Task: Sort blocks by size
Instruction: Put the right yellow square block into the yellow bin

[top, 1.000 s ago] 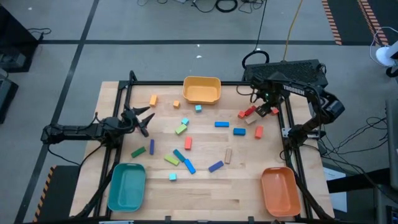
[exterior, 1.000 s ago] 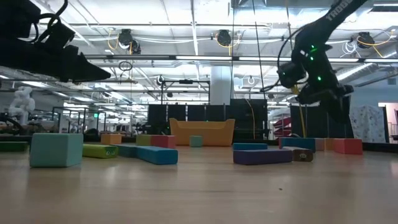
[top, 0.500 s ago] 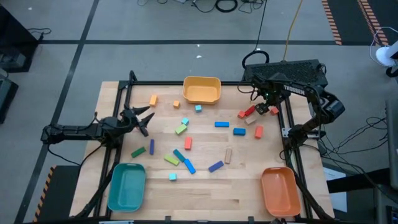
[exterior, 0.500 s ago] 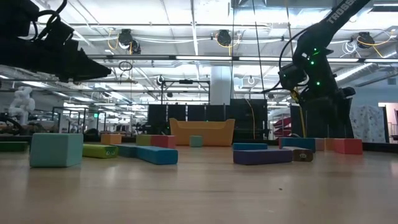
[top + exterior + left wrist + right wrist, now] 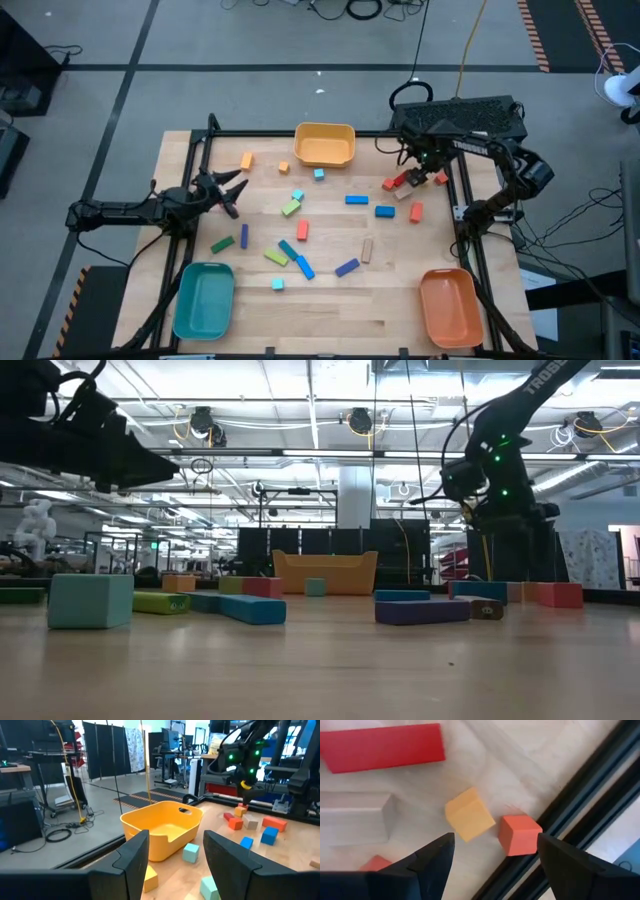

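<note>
While my right gripper (image 5: 492,857) hangs wide open and empty, the small yellow cube (image 5: 468,815) sits just ahead, between its fingers. My left arm is far off

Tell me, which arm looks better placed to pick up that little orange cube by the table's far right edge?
The right, probably. The right gripper hangs open directly above the small orange cube and a yellow cube, as its wrist view shows. The left gripper, also open, waits across the table at the left edge.

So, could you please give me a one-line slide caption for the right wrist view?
Right hand, open, poised above a small yellow cube and an orange cube beside the table's black frame.
</note>
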Tool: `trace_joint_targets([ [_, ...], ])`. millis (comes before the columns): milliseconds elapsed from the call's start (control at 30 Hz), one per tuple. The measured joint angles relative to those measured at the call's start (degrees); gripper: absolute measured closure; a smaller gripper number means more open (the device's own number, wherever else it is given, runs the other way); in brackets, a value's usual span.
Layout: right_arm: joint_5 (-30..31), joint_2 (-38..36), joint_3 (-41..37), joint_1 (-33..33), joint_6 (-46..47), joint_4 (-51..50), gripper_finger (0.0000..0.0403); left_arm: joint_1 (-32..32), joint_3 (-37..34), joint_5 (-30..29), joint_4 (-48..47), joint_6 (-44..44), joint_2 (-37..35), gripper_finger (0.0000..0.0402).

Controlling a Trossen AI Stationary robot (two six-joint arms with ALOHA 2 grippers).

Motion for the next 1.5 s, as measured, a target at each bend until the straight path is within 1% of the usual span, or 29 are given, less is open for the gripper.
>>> trace_joint_targets([
  [233, -0.02, 1.83, -0.02, 2.74, -2.66, 1.21, 0.0133, 0.0, 0.0, 0.11, -0.06, 0.48, 0.0, 0.021],
  [333, 0.15, 3.69, -0.02, 3.66, -3.74, 0.77, 0.0133, 0.0, 0.0, 1.42, -0.7, 0.48, 0.0, 0.021],
  [533, 0.48, 10.1, -0.02, 4.23, -5.81, -0.6, 0.0133, -0.23, 0.02, 1.86, -2.1, -0.91, 0.21, 0.021],
  [700, 0.71, 14.98, 0.09, 4.23, -5.88, 0.37, 0.0133, -0.26, 0.01, 1.92, -2.15, -2.81, 0.48, 0.021],
  [800, 0.83, 15.89, 0.24, 4.27, -5.92, 1.32, 0.0133, -0.26, 0.01, 1.89, -1.97, -2.84, 0.48, 0.021],
  [967, 0.69, 15.04, 0.45, 4.23, -5.44, 2.24, 0.0135, -0.26, 0.01, 1.84, -1.5, -2.8, 0.48, 0.021],
  [1067, 0.72, 13.54, 0.83, 4.23, -4.31, 5.04, 0.0148, -0.26, 0.01, 1.57, -1.44, -2.52, 0.48, 0.021],
  [1167, 0.5, 13.05, 0.94, 4.23, -3.01, 5.73, 0.0173, -0.22, 0.0, 1.4, -1.36, -2.43, 0.48, 0.021],
  [1367, 0.56, 12.98, 0.94, 4.23, -3.29, 2.29, 0.0224, -0.2, 0.0, 1.38, -1.45, -2.95, 0.48, 0.021],
  [1500, 0.61, 12.98, 0.94, 4.23, -3.24, -0.04, 0.024, -0.2, 0.02, 1.38, -1.43, -2.93, 0.48, 0.021],
])
